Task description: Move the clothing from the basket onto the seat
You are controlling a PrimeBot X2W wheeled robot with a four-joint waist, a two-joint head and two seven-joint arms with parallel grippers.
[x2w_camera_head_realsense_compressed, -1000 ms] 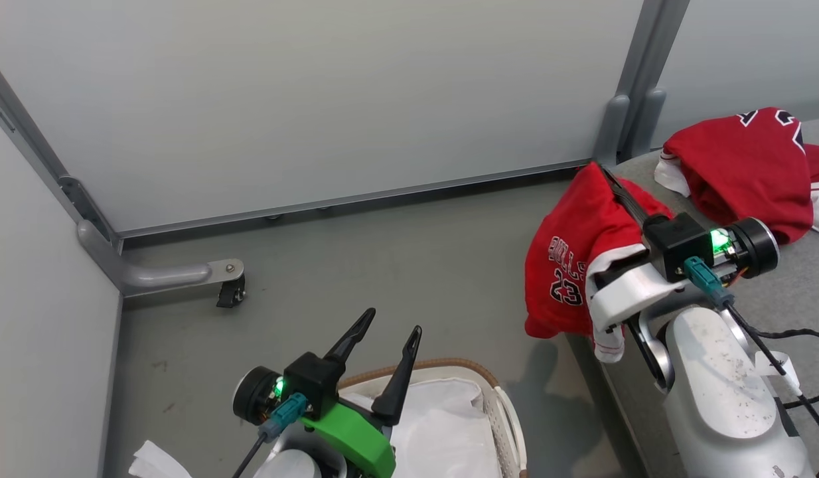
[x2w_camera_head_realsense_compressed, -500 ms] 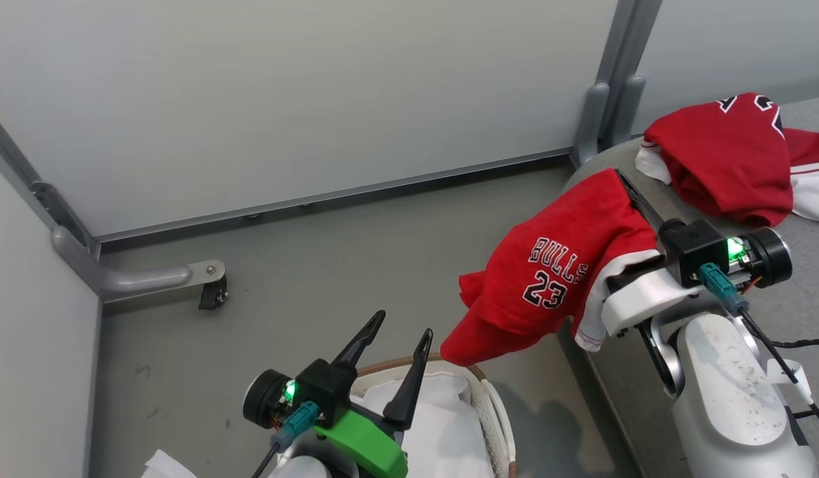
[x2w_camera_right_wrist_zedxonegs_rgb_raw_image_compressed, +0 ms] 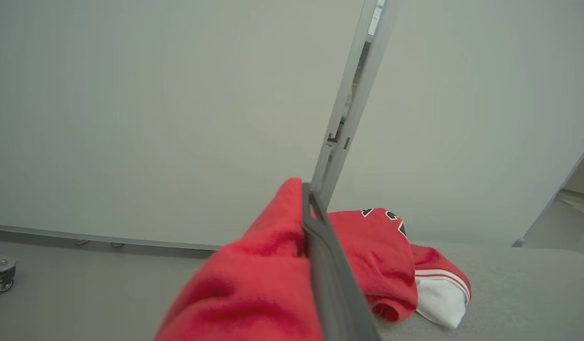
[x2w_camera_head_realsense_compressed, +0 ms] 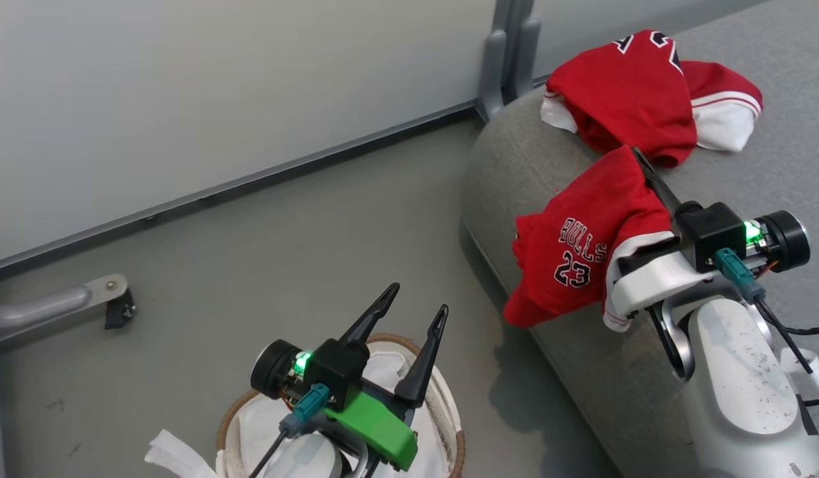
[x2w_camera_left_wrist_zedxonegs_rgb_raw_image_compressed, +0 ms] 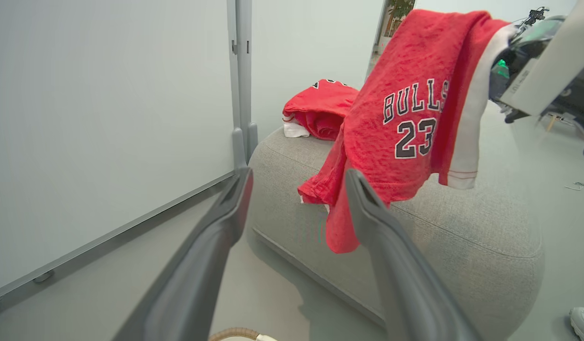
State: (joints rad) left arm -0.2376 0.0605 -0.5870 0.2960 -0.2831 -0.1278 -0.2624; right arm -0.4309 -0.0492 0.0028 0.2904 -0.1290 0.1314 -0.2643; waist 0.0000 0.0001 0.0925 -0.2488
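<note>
A red "BULLS 23" garment (x2w_camera_head_realsense_compressed: 582, 255) hangs from my right gripper (x2w_camera_head_realsense_compressed: 636, 156), which is shut on it above the grey seat (x2w_camera_head_realsense_compressed: 516, 159); its lower hem droops over the seat's front edge. The same garment (x2w_camera_left_wrist_zedxonegs_rgb_raw_image_compressed: 410, 118) dangles beyond my left fingers, and bunches red (x2w_camera_right_wrist_zedxonegs_rgb_raw_image_compressed: 254, 289) around my right gripper (x2w_camera_right_wrist_zedxonegs_rgb_raw_image_compressed: 307, 192). A second red garment (x2w_camera_head_realsense_compressed: 632, 96) with white trim lies crumpled on the seat, farther back. My left gripper (x2w_camera_head_realsense_compressed: 416, 299) stands open and empty over the basket (x2w_camera_head_realsense_compressed: 449, 398), whose white liner (x2w_camera_head_realsense_compressed: 389, 365) shows inside.
Pale partition walls (x2w_camera_head_realsense_compressed: 217, 86) with a grey post (x2w_camera_head_realsense_compressed: 509, 53) stand behind. A wall foot with a caster (x2w_camera_head_realsense_compressed: 114, 309) juts onto the grey floor at the left. White cloth (x2w_camera_head_realsense_compressed: 174, 455) hangs over the basket's near rim. A shoe (x2w_camera_left_wrist_zedxonegs_rgb_raw_image_compressed: 583, 319) shows beside the seat.
The head camera has swung, so the whole picture shifted left. My right gripper has carried the BULLS 23 garment farther over the seat.
</note>
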